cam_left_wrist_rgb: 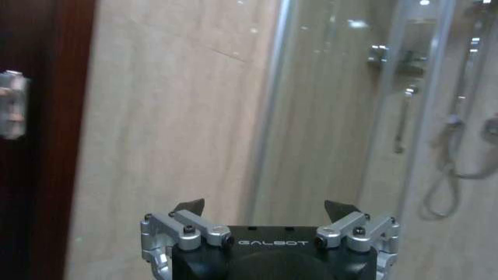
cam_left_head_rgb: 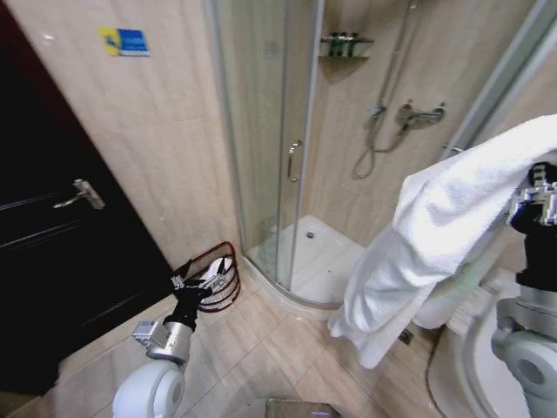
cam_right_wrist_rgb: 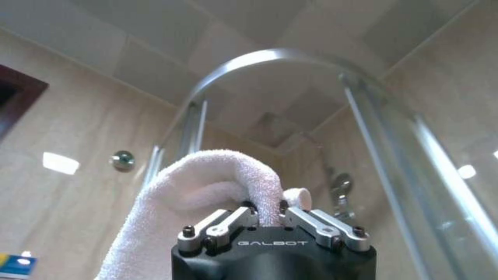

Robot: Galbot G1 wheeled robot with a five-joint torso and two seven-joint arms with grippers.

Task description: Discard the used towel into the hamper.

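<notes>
Head view shows the right gripper pinching the white towel aloft, well apart from the hamper on the floor; left gripper, jaws spread, idles nearby.

dark door left; glass shower cabin centre; shower mixer inside

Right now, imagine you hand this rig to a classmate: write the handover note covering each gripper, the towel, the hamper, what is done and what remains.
Right gripper: shut on the white towel, held high at the robot's right; the towel hangs down in front of the shower.
Left gripper: open, empty, low at the robot's left, just in front of the hamper.
Hamper: on the floor against the tiled wall, between the dark door and the shower.
Done: towel picked up.
Left: carry the towel over the hamper and release it inside.
</notes>
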